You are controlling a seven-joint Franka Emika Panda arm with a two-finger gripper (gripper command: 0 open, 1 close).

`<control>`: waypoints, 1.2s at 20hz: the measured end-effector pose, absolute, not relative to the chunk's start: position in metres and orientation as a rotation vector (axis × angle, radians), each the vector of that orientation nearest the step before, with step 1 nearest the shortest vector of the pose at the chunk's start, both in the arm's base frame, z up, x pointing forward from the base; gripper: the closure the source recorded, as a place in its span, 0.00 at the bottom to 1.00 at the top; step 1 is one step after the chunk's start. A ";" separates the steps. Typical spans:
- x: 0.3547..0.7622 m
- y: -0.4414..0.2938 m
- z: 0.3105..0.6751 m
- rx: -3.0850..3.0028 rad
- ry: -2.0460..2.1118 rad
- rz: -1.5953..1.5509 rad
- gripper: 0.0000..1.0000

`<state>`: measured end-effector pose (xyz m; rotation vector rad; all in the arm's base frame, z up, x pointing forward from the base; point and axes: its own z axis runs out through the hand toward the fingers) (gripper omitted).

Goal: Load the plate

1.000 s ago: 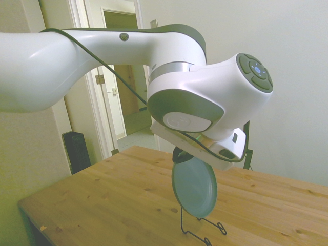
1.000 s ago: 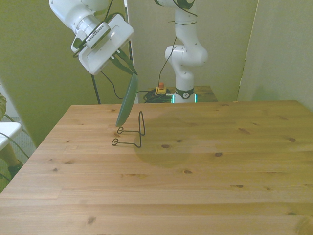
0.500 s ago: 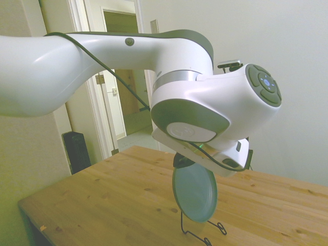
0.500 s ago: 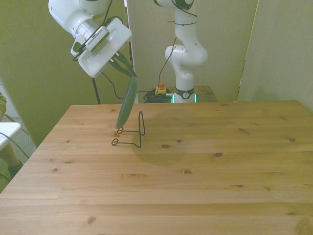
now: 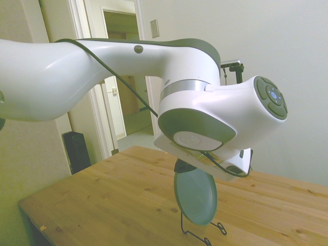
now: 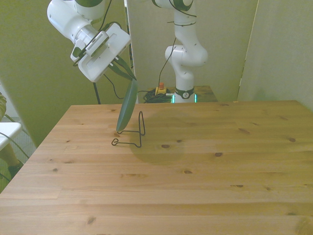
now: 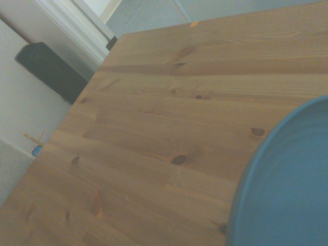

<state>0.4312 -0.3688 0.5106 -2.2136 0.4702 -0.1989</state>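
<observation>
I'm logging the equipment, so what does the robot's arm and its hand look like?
The arm is glossy white with dark grey joint bands, a silver ring near the wrist and a round button pad with a blue light. A black cable runs along it. The hand has a boxy white body and dark fingers.

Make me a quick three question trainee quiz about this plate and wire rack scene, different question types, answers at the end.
1. True or false: the plate lies flat on the table.
2. What holds the plate's top edge? A) the gripper B) a hand C) nothing
3. Fill in: the plate's lower edge is at the wire ____.

Key: 1 false, it is held in the air, tilted. 2 A. 3 rack.
</observation>
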 end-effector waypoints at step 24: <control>0.434 -0.364 0.471 -2.222 0.400 -0.207 1.00</control>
